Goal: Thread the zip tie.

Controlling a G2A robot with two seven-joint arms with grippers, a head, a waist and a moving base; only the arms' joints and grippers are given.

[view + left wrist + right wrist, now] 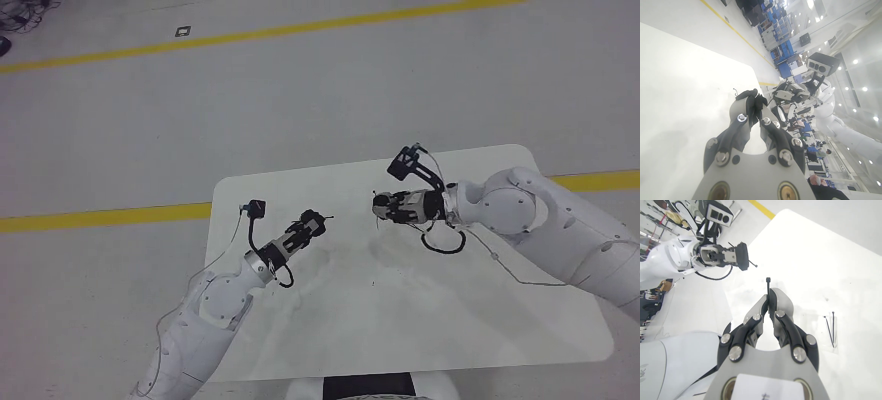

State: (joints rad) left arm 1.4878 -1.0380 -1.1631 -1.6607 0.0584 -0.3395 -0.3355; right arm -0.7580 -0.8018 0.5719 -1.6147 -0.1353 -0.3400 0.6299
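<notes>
My right gripper [769, 306] is shut on a black zip tie [768, 289], whose square head sticks out past the fingertips. Across from it, my left gripper [743, 256] is shut on another black zip tie [753, 264], with a short headed end poking toward the right gripper. In the left wrist view the left gripper [755, 98] shows closed black pads, with a thin tie end [735, 91] beside them. In the top view the left gripper [312, 225] and the right gripper [385, 207] face each other above the white table [480, 330], a short gap apart.
Two spare black zip ties [832, 328] lie in a clear bag on the table beside the right gripper. The table's edge [761, 232] runs behind the left gripper, and the yellow floor line [100, 217] lies beyond it.
</notes>
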